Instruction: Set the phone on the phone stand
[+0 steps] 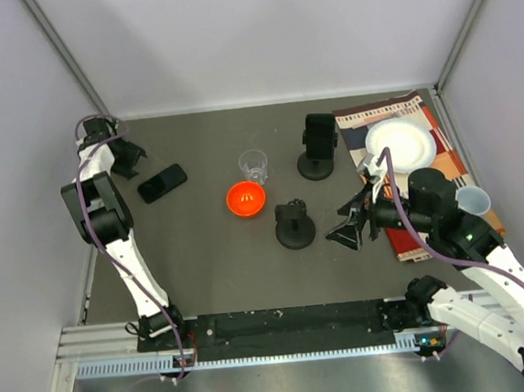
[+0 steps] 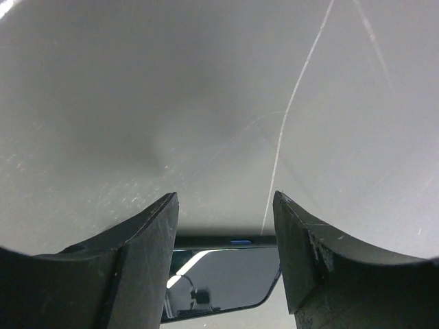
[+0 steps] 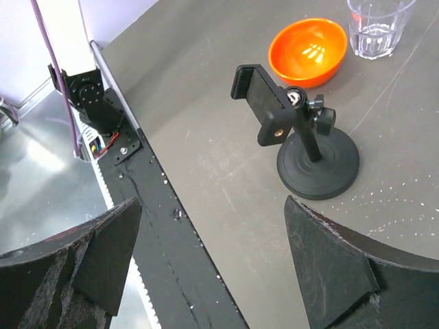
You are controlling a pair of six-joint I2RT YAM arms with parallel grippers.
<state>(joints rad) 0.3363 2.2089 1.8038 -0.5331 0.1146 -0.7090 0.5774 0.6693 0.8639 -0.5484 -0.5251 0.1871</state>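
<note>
The phone (image 1: pixel 162 183) lies flat on the table (image 1: pixel 213 264) in the left part of the top view. Its long axis runs from lower left to upper right. The left gripper (image 1: pixel 128 158) is just beside the phone's upper-left end, so the left arm is much the nearer one. Its fingers are spread apart and hold nothing; in the wrist view the phone shows low between them. The right gripper (image 1: pixel 351 232), also wide open and empty, hangs near the stand (image 1: pixel 294 224) at centre.

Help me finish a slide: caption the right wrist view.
Right gripper, jaws open, faces the empty phone stand; an orange bowl and a clear glass sit beyond it.
</note>
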